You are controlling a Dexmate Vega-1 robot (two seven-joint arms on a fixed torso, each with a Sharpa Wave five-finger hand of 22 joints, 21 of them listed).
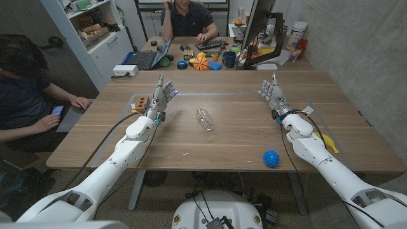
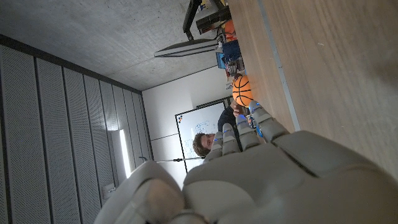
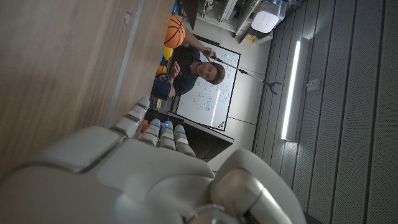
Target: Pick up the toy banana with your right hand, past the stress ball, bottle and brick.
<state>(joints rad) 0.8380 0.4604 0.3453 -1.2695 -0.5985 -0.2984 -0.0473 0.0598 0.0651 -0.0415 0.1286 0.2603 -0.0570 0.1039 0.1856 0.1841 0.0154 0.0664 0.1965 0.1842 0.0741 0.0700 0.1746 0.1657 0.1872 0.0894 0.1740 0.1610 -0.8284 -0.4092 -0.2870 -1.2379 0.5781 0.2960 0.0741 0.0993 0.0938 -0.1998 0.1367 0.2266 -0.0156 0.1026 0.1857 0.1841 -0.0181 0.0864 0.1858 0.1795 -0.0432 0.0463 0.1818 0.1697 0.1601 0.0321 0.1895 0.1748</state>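
Both your hands stand open over the wooden table [image 1: 241, 137], holding nothing.
Your right hand [image 1: 273, 94] has fingers spread, as does your left hand [image 1: 162, 97]; the yellow toy banana [image 1: 328, 141] lies beside your right forearm, near the blue spiky stress ball [image 1: 271, 158].

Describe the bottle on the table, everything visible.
The bottle looks like clear plastic, seemingly empty, with ribbed sides. It lies on its side near the middle of the wooden table, its long axis angled slightly across the picture in the head view. Nothing touches it: it sits between the two arms, well apart from both, with the blue stress ball nearer the table's front edge. Whether it has a cap is too small to tell.
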